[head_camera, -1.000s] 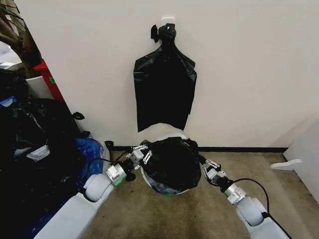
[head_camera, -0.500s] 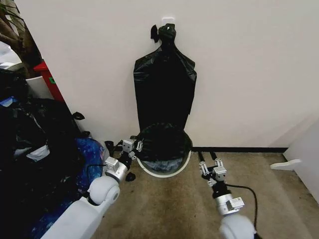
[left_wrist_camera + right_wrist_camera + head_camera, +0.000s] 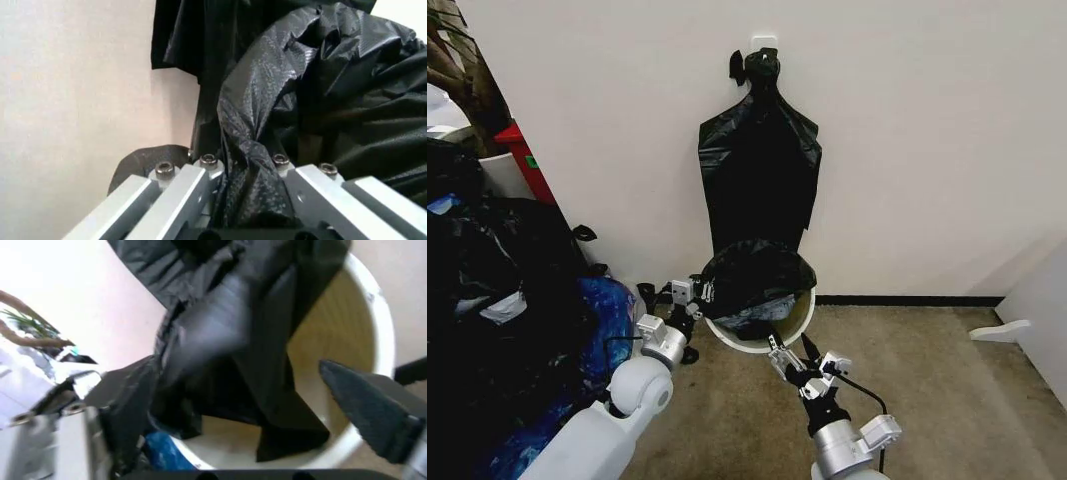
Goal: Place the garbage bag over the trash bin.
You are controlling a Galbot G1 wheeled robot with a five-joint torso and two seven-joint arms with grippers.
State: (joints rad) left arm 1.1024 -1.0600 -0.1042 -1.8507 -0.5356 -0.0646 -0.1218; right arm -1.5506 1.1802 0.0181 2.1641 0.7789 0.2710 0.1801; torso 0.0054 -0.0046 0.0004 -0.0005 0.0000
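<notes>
Bag half-seated on bin: one edge held, the near rim not yet covered.

The garbage bag (image 3: pixel 757 282) sits at lower centre of the head frame, draped over the far and left rim of the trash bin (image 3: pixel 799 325); the bin's near-right inner wall is bare, so you are mid-way through fitting the bag mouth. The left tool (image 3: pixel 689 295), at the bin's left edge, is clamped on a bunched fold of the bag, as the left wrist frame confirms with plastic pinched between its fingers (image 3: pixel 180 195). The right tool (image 3: pixel 799 358), just below the bin in the head frame, stands with its jaws spread and holds nothing. Your next move, by judgement, calls for the right tool to take the loose bag edge hanging inside the bin and draw it over the near rim while the left tool holds its fold.
</notes>
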